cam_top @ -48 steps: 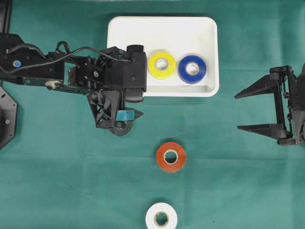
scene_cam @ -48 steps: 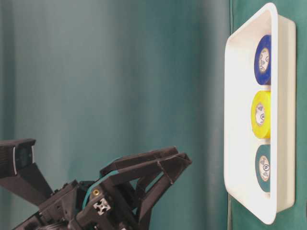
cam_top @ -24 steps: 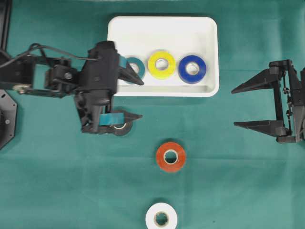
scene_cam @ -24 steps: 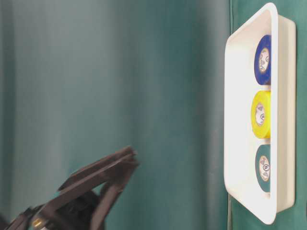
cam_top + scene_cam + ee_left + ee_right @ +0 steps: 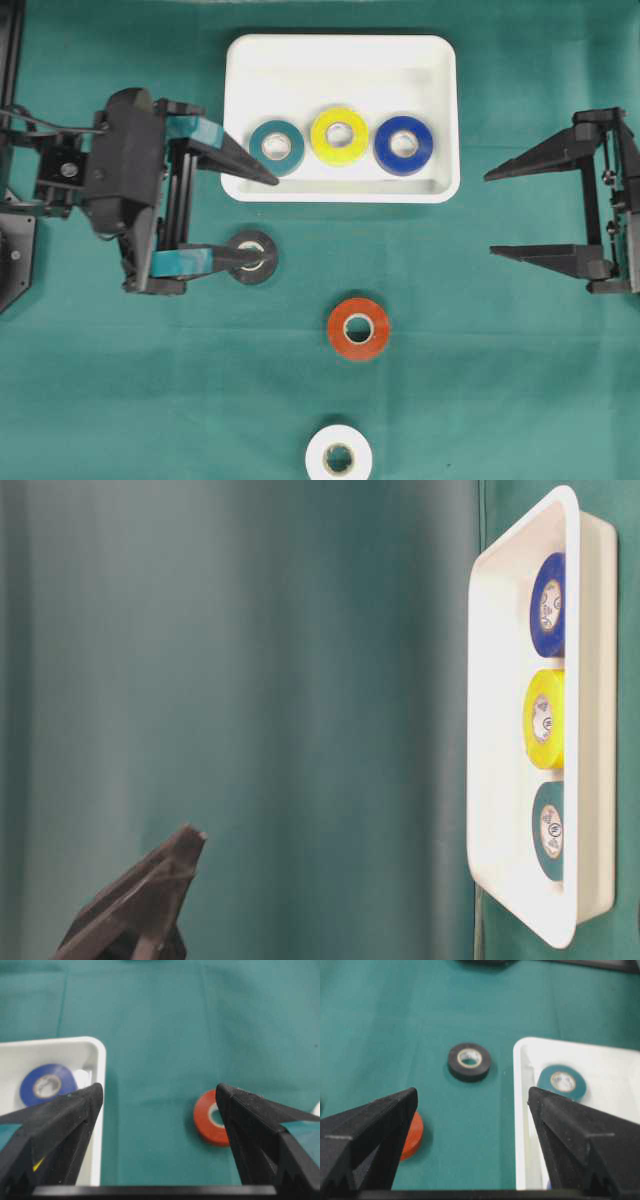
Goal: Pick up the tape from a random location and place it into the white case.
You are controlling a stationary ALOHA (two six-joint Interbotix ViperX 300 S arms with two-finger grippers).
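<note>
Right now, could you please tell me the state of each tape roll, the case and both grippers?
white case: flat on cloth, holds three rolls.
teal tape: flat, in case.
yellow tape: flat, in case.
blue tape: flat, in case.
black tape: on cloth, outside.
orange tape: on cloth, outside.
white tape: on cloth, outside.
left gripper: open, empty.
right gripper: open, empty.

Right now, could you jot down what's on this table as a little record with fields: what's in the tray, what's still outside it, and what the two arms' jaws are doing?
Surface: green cloth
Tray: white case, lying flat on the cloth
In the tray: teal tape, yellow tape, blue tape, in a row
Outside the tray: black tape, red tape, white tape at the bottom edge
Left gripper: jaws open, holding nothing, one tip over the black tape
Right gripper: jaws open, empty, off to the side of the tray
</note>
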